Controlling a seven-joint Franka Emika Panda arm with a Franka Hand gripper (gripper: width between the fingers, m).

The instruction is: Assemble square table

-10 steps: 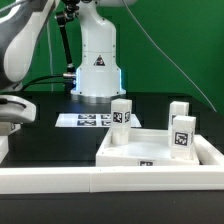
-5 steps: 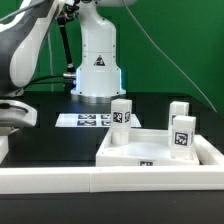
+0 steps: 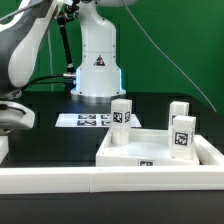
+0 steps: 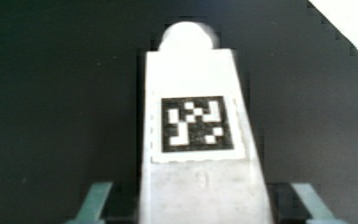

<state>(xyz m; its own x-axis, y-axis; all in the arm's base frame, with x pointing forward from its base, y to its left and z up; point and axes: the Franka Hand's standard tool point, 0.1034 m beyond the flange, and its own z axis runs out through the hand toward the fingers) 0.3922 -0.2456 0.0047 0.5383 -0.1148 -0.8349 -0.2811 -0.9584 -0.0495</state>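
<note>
1. exterior view: the square table lies near the bench's front edge, recessed face up, three legs standing on it. it looks stiff, light, smooth plastic; its rim suits gripping. the pincer is cut off here.
2. wrist view: the pincer is closing on a tagged leg; its fingertips barely show.

The arm reaches from its white base toward the exterior view's left, wrist low at that edge. In the wrist view the gripper has its fingers closing on a leg.
</note>
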